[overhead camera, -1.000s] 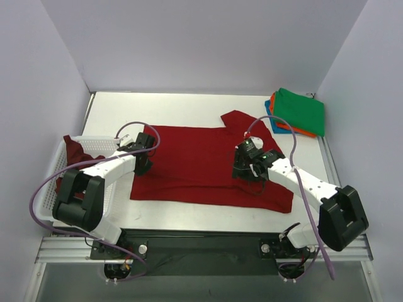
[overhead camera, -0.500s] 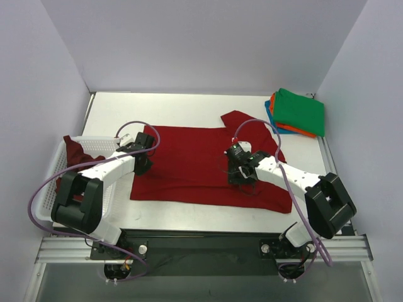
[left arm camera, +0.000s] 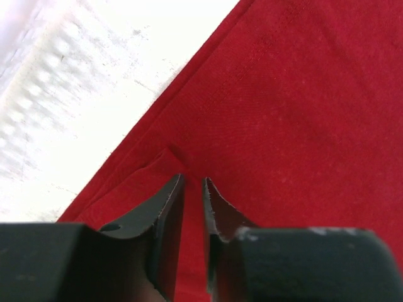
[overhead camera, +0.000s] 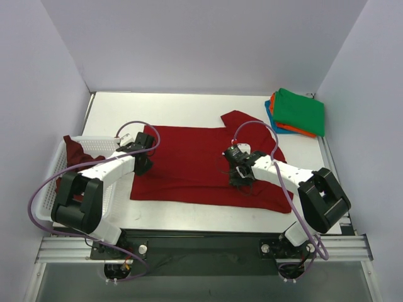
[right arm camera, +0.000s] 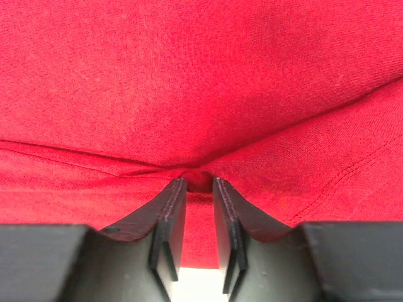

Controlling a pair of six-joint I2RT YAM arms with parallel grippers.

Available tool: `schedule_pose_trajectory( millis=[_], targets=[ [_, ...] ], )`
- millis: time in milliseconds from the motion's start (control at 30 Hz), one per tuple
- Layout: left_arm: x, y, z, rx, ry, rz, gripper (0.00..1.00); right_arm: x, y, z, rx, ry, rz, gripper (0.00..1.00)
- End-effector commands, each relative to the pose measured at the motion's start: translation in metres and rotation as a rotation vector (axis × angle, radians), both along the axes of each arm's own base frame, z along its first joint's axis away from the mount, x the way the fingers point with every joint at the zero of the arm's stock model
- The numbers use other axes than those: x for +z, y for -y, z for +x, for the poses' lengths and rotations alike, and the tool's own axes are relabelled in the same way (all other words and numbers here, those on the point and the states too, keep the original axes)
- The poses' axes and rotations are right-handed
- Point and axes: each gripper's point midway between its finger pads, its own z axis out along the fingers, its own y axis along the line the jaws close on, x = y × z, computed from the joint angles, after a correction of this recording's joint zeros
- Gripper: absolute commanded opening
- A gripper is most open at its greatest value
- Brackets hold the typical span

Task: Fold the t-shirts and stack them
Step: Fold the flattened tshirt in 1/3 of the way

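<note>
The bright red t-shirt lies spread flat on the white table. My left gripper is at its left edge, and the left wrist view shows the jaws slightly open over the red cloth. My right gripper is on the shirt's right half, and the right wrist view shows it open around a raised fold of the red cloth. The maroon t-shirt lies in the basket. The folded green t-shirt tops the orange and blue ones at the back right.
The white mesh basket stands at the left table edge, close to my left arm. Bare white table shows beside the shirt's left edge. Purple cables loop over both arms. Pale walls enclose the table.
My right gripper has come down onto the red shirt and is now closing around a fold. The left gripper has hardly moved.
</note>
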Motion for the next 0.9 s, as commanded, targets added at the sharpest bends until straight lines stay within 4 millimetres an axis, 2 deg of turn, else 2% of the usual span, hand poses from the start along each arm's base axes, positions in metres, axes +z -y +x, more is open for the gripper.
schedule_pose_trajectory(
  millis=[0,33,133,467,667,867],
  targets=[
    [0.014,0.000,0.011,0.015,0.048,0.007,0.31,0.007,0.005,0.003,-0.025,0.024,-0.027,0.24],
    [0.013,-0.001,0.011,0.019,0.048,0.011,0.36,0.007,0.005,0.004,-0.026,0.024,-0.027,0.23],
    [0.010,-0.003,0.008,0.028,0.033,0.023,0.41,0.006,0.004,0.003,-0.027,0.020,-0.026,0.21],
    [-0.006,0.000,0.007,0.029,-0.012,0.035,0.41,0.004,0.001,0.004,-0.025,0.017,-0.015,0.18],
    [-0.005,0.002,0.006,0.023,-0.009,0.028,0.25,0.004,0.002,0.004,-0.030,0.021,-0.014,0.13],
    [0.008,0.003,0.007,0.011,0.018,0.015,0.00,0.005,0.003,0.003,-0.036,0.027,-0.014,0.03]
  ],
)
